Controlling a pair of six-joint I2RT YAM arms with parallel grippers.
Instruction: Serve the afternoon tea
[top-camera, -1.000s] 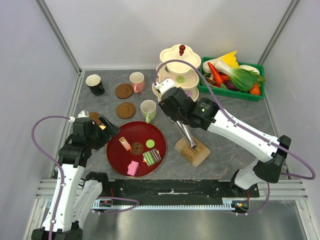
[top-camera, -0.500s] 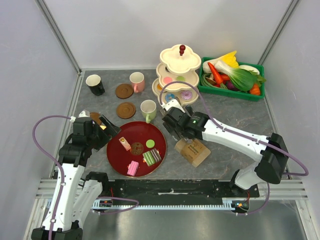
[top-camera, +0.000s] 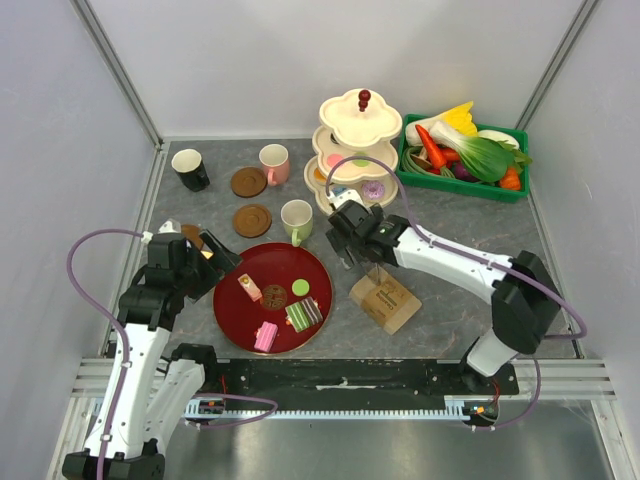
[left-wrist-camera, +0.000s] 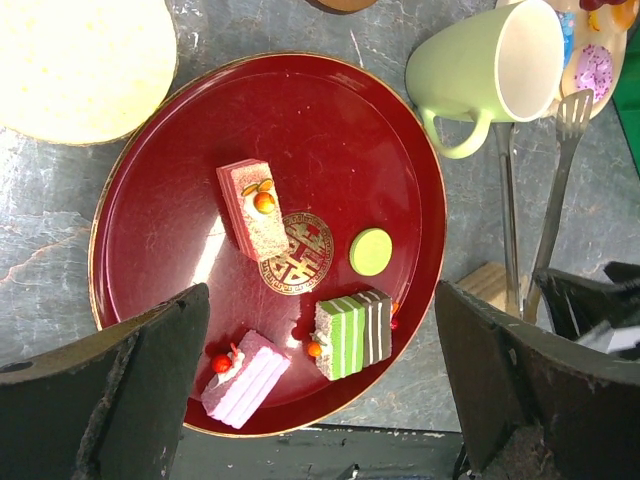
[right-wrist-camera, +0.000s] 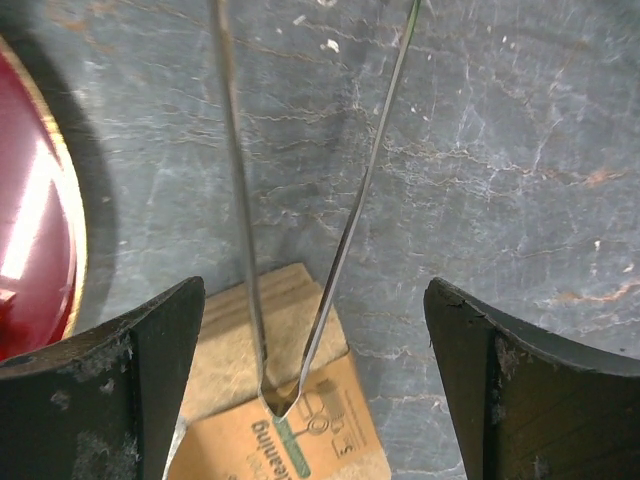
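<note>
Right gripper: coming down to grasp, fingers wide either side of the tongs, drawn back from the tiered stand toward frame centre.
Tongs: parked, hinge on tan block.
Cake slices, macaron: on red tray, lower left, apparently unserved.
Left gripper: spread open above tray.

The left arm and the right arm are showing white link shells with black joint housings. A lilac cable is looping off each one. The jaws are appearing as matte black wedges, scuffed grey along their edges.
</note>
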